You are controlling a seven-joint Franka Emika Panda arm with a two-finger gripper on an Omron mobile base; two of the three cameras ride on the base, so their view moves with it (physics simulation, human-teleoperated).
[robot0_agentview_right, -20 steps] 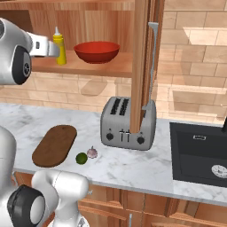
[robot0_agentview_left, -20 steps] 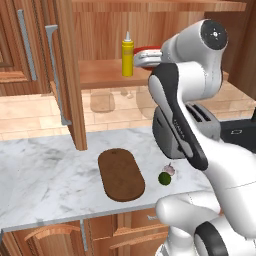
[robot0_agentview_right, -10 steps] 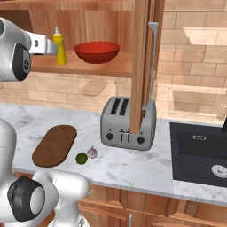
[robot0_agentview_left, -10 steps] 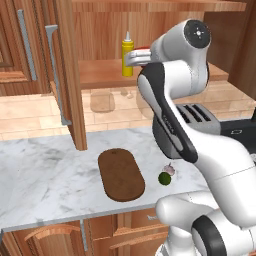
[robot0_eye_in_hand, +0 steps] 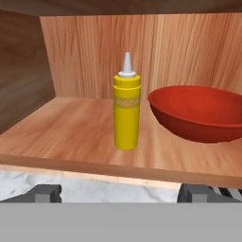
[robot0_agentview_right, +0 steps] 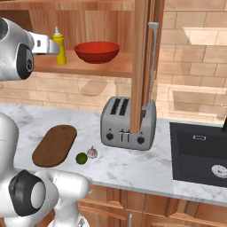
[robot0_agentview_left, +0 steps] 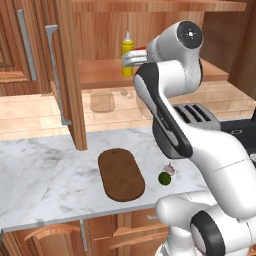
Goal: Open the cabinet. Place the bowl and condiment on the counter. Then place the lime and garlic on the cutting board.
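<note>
Left base view – condiment: you see a small yellow squeeze bottle (robot0_agentview_left: 127, 56) with a pale pointed nozzle, upright on the lower shelf of the open cabinet (robot0_agentview_left: 70, 75); the white arm hides the bowl
Left base view – surface: the white marble counter (robot0_agentview_left: 45, 175) carries the dark oval cutting board (robot0_agentview_left: 120, 174); the lime (robot0_agentview_left: 164, 178) and garlic (robot0_agentview_left: 170, 170) sit together just right of it
Right base view – bowl: the glossy red bowl (robot0_agentview_right: 96, 51) sits beside the bottle on the shelf; a silver toaster (robot0_agentview_right: 127, 124) stands below, a black sink (robot0_agentview_right: 199, 153) to the right
Hand view – gripper: the gripper (robot0_eye_in_hand: 120, 193) has its fingertips (robot0_eye_in_hand: 45, 193) spread wide, holding nothing, facing the bottle from in front of the shelf edge
Change: since a second ago the arm has swung closer to the shelf; bottle, bowl, lime and garlic have not moved
</note>
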